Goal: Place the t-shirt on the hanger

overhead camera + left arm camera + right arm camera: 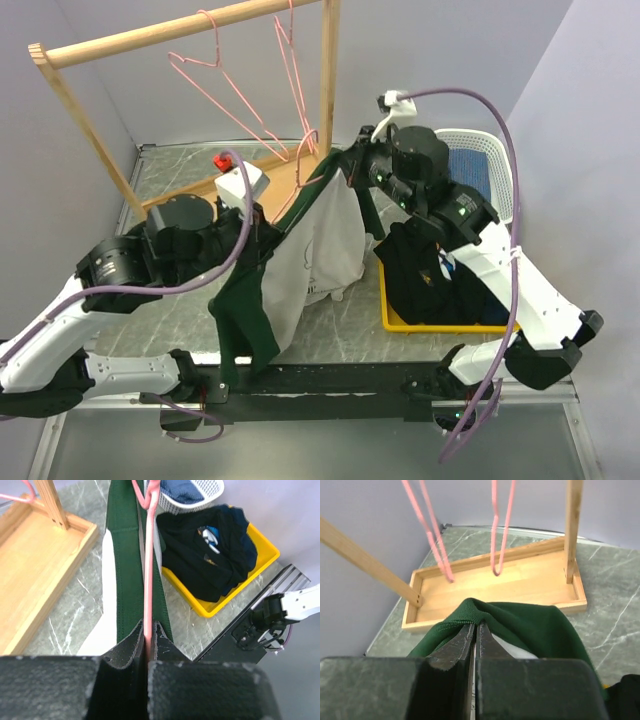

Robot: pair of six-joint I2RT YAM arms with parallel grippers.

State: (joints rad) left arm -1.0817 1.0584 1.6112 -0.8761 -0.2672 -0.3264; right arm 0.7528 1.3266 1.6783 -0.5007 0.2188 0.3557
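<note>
Because the large cream-white t-shirt with dark green sleeves is light, soft and limp, it sags between both arms above the grey marbled worktop. Its hemmed green edges look like the surest hold. The right end effector is clamped on one such edge. The left end effector pinches the thin pink wire hanger, which is springy and likely to slip, beside green fabric. Folds hide how far the wire reaches inside the shirt.

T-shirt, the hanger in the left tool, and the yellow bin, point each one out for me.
t-shirt (325,235): top view, cream chest panel.
hanger (148,580): left wrist view, straight pink wire.
yellow bin (212,609): left wrist view, near corner wall.
</note>
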